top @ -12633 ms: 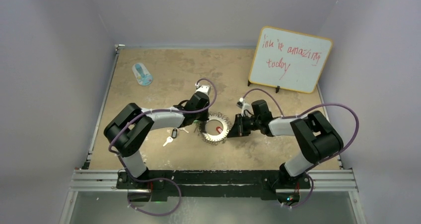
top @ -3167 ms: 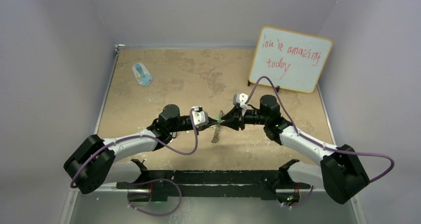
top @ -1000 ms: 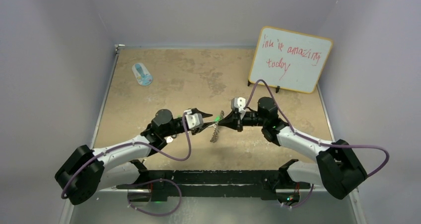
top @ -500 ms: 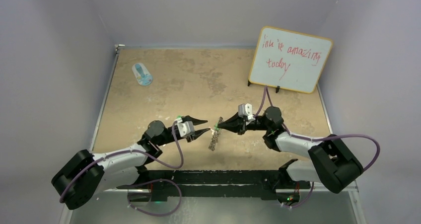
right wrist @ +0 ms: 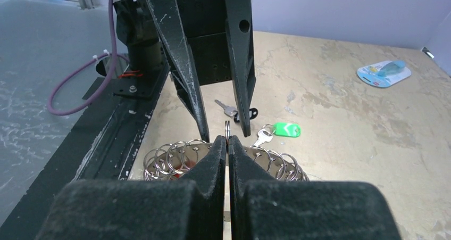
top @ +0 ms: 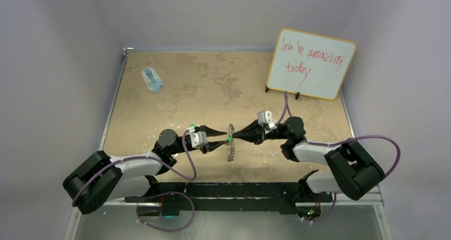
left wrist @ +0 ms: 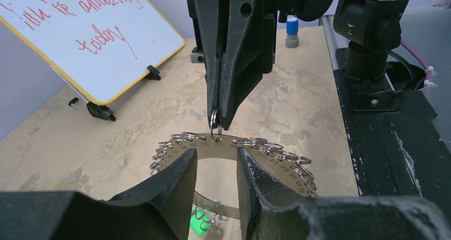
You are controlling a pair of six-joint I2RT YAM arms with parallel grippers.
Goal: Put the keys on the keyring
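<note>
My left fingers (left wrist: 170,192) stand apart, their tips both to the left of the top rim of the large flat silver metal keyring (top: 230,149). There is no key between them, and I cannot tell whether they touch the ring. The keyring hangs upright off the bench (top: 175,96), at about 6 o'clock from its middle. My right fingers (right wrist: 210,171) are pressed together on one small wire loop (left wrist: 215,117) at the ring's 12 o'clock, and that pinch looks to be all that carries it.

That is the danger. A thin loop can slide or twist out of the pinch, and the ring would drop. A nudge from my left fingers could also set it swinging. Both sets of fingertips crowd the same spot, so they may knock together.

The small silver key with a black plastic tag (right wrist: 224,108) lies on the bench beyond the ring. The silver key with a green oblong tag (right wrist: 285,129) is to its right. I cannot tell whether that one lies flat or hangs.

The bench is mottled tan, and pale grey walls (top: 58,64) close it in. A blue-and-white oval object (top: 152,80) lies at 10 o'clock. A yellow-framed whiteboard (top: 311,63) with red writing leans at 2 o'clock.
</note>
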